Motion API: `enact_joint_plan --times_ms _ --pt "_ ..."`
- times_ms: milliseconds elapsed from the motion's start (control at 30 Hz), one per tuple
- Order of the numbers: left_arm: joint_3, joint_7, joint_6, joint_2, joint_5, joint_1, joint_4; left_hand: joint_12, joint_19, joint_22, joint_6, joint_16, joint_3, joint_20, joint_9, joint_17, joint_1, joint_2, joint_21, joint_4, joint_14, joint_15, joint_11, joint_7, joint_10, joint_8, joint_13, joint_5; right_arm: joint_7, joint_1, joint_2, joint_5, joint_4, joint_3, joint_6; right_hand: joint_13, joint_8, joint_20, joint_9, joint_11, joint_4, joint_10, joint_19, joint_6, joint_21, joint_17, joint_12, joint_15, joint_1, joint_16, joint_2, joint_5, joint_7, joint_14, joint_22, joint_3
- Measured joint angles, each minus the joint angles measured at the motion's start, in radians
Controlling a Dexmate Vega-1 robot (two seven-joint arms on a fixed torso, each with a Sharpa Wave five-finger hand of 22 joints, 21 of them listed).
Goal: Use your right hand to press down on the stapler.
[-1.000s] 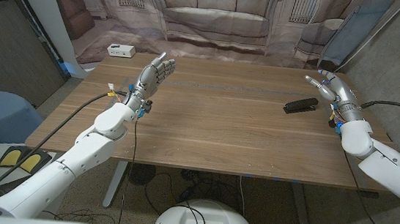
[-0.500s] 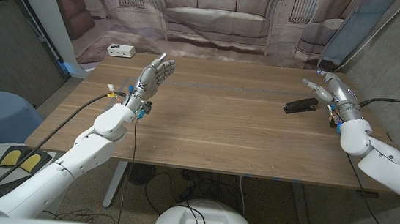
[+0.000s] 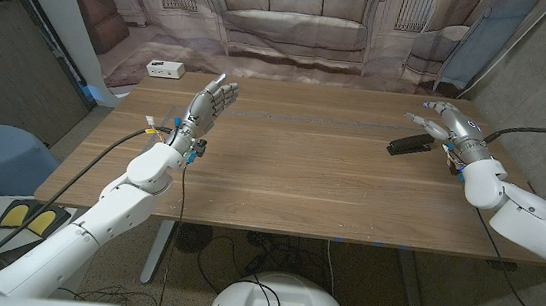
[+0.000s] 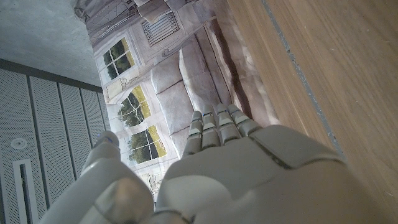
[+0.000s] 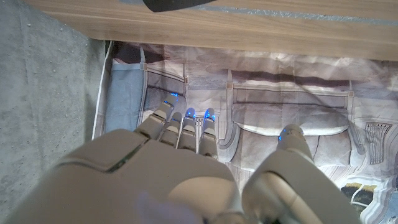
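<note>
A black stapler (image 3: 411,143) lies on the wooden table (image 3: 302,166) near its far right part. My right hand (image 3: 447,124) hovers just beyond and to the right of the stapler, fingers spread, holding nothing, its fingertips reaching over the stapler's far end. In the right wrist view a sliver of the stapler (image 5: 177,4) shows past my right hand (image 5: 186,168). My left hand (image 3: 209,105) stands raised over the table's left part, fingers apart and empty, also seen from behind as the left hand (image 4: 230,162) in the left wrist view.
A white power strip (image 3: 165,68) lies at the table's far left corner. A printed backdrop of a sofa (image 3: 295,25) hangs behind the table. The table's right edge (image 3: 511,186) runs close under my right forearm.
My right hand has tilted forward and swung left toward the stapler, its fingers now leaning over it. The left arm has not moved.
</note>
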Motion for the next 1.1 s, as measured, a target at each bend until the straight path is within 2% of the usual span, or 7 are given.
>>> enact_joint_plan --times_ms 133,400,500,600,667,833,1100 --pt "-0.002 0.000 -0.002 0.001 0.000 0.003 -0.002 0.000 0.000 0.000 0.000 0.000 0.000 0.000 0.000 0.000 0.000 0.000 0.000 0.000 0.000 0.000 0.000 0.000 0.000 0.000 0.000 0.000 0.026 0.011 -0.013 -0.010 -0.005 -0.013 -0.014 0.000 -0.004 0.004 0.000 0.005 0.000 0.011 0.030 -0.006 0.008 -0.004 0.000 0.002 -0.004 0.009 0.002 0.000 -0.005 0.037 0.000 0.000" --pt "-0.005 0.001 -0.004 0.003 -0.001 0.011 -0.006 -0.008 0.000 0.000 0.000 0.000 0.000 0.000 0.000 0.000 0.000 0.000 0.000 0.000 0.000 0.000 0.000 0.000 0.000 0.000 0.000 0.000 0.072 0.032 -0.033 -0.020 -0.010 -0.036 -0.036 0.000 -0.013 0.004 0.000 0.016 0.000 0.014 0.069 -0.036 0.017 -0.005 0.000 0.006 -0.004 0.016 0.002 0.000 0.004 0.062 0.000 0.000" --pt "-0.005 0.003 -0.005 0.003 -0.002 0.014 -0.006 -0.009 0.000 0.000 0.000 0.000 0.000 0.000 0.000 0.000 0.000 0.000 0.000 0.000 0.000 0.000 0.000 0.000 0.000 0.000 0.000 0.000 0.083 0.042 -0.039 -0.021 -0.010 -0.043 -0.041 0.000 -0.016 0.015 0.000 0.021 0.000 0.019 0.088 -0.045 0.024 -0.005 0.000 0.009 -0.009 0.025 0.007 0.000 0.002 0.095 0.000 0.000" --pt "-0.006 0.003 -0.006 0.003 -0.002 0.015 -0.006 -0.008 0.004 0.000 0.000 0.000 0.001 0.004 0.000 0.000 0.000 0.000 0.000 -0.001 0.000 0.000 0.005 0.000 0.005 0.000 0.000 0.000 0.090 0.048 -0.042 -0.021 -0.010 -0.048 -0.044 0.000 -0.016 0.030 0.000 0.013 0.000 0.036 0.103 -0.047 0.024 -0.002 0.002 0.005 -0.009 0.042 0.007 0.000 0.004 0.146 0.000 0.000" --pt "-0.006 0.004 -0.007 0.003 -0.002 0.017 -0.007 -0.008 0.004 0.000 0.000 0.000 0.004 0.004 0.000 0.000 0.000 0.000 0.000 -0.004 0.000 0.000 0.005 0.000 0.005 0.000 0.000 0.000 0.104 0.054 -0.046 -0.021 -0.010 -0.053 -0.052 0.002 -0.015 0.028 0.000 0.006 0.000 0.067 0.111 -0.046 0.024 -0.004 0.013 0.002 -0.009 0.042 0.007 0.000 0.003 0.165 0.000 0.000" --pt "-0.007 0.006 -0.007 0.003 -0.002 0.020 -0.009 -0.008 0.004 0.000 0.005 0.000 0.005 0.004 0.000 0.000 0.005 0.005 -0.008 -0.004 0.005 -0.005 0.005 -0.005 0.005 0.000 0.000 0.000 0.124 0.068 -0.053 -0.023 -0.006 -0.065 -0.061 0.003 0.000 0.028 0.000 0.014 0.000 0.127 0.111 -0.012 0.024 -0.005 0.026 -0.004 -0.009 0.041 0.007 0.000 -0.002 0.170 0.000 0.000" --pt "-0.008 0.009 -0.007 0.003 -0.002 0.024 -0.013 -0.008 0.004 0.000 0.005 -0.004 0.005 0.004 0.000 0.000 0.005 0.005 -0.008 -0.004 0.005 -0.005 0.005 -0.005 0.005 0.000 0.000 0.000 0.162 0.088 -0.061 -0.023 0.002 -0.081 -0.076 0.003 0.008 0.017 0.000 0.023 0.000 0.116 0.114 0.026 0.014 -0.005 0.017 -0.004 -0.009 0.019 0.007 0.000 0.001 0.137 0.000 0.000"
